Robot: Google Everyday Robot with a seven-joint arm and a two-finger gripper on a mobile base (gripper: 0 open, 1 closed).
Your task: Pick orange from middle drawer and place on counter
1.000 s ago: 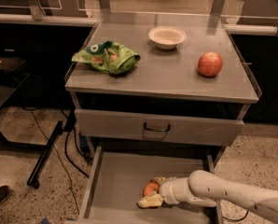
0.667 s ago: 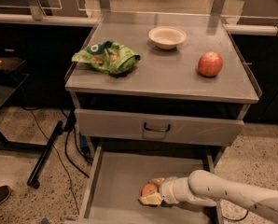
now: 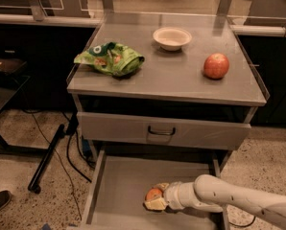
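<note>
Hardly anything's shifted since a second ago: the gripper (image 3: 156, 197) sits low in the open drawer (image 3: 116, 190), fingers either side of the orange (image 3: 153, 193), looks clamped on it. From there the counter (image 3: 172, 78) is up and further back.

I saw the small, round, bright orange (image 3: 153, 193) lying on the flat grey bottom of the pulled-out middle drawer (image 3: 119, 188), toward its front. My gripper (image 3: 157, 196) sat right at it. The flat grey counter (image 3: 172, 78) lay above.
</note>
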